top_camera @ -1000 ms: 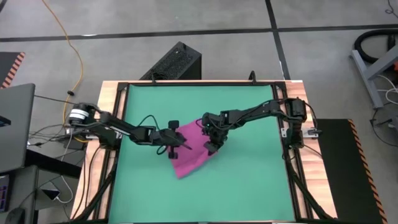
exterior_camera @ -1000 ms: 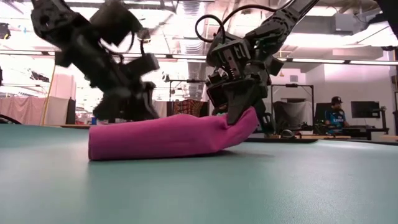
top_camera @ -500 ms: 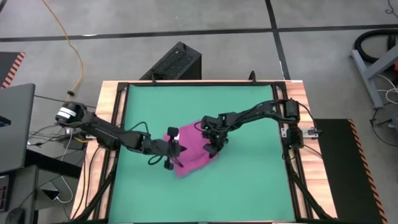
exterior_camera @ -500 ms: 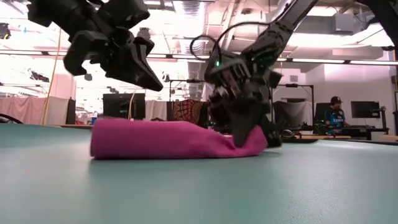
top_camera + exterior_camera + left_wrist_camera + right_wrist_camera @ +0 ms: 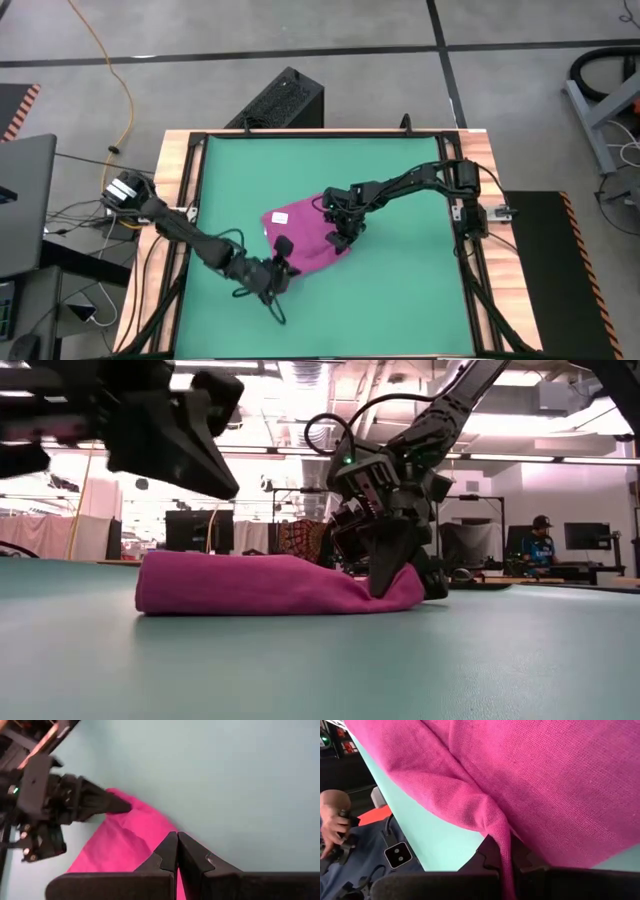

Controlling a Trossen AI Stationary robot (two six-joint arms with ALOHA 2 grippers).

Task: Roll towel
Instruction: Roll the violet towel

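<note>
The magenta towel (image 5: 308, 236) lies folded on the green mat (image 5: 400, 300), its white tag (image 5: 281, 216) facing up near its left end. In the low view the towel (image 5: 260, 585) is a low, flat bundle. My right gripper (image 5: 340, 238) is shut on the towel's right end (image 5: 395, 588). My left gripper (image 5: 284, 250) is shut and empty. It hovers above the towel's near left edge, well clear of it in the low view (image 5: 225, 482), and its closed fingers (image 5: 177, 847) point over the cloth. My right gripper pinches a narrow raised fold of cloth (image 5: 501, 837) at the towel's right end between its two fingers. The fingers come from above, slanting down from the table's right side. The pinched end sits just on the mat (image 5: 400, 600), and the rest of the towel lies flat.
A wooden frame (image 5: 180, 160) borders the mat. A black box (image 5: 285, 100) stands beyond the far edge and a laptop (image 5: 25, 200) sits off the table's left. A person (image 5: 540, 535) sits far behind the table, and a hand (image 5: 332, 820) shows in the right wrist view.
My left gripper has risen off the towel's far left part and swung toward the table's near edge, staying shut. My right gripper has lowered the towel's right end, which was held up, down onto the mat. The towel now lies flatter.
</note>
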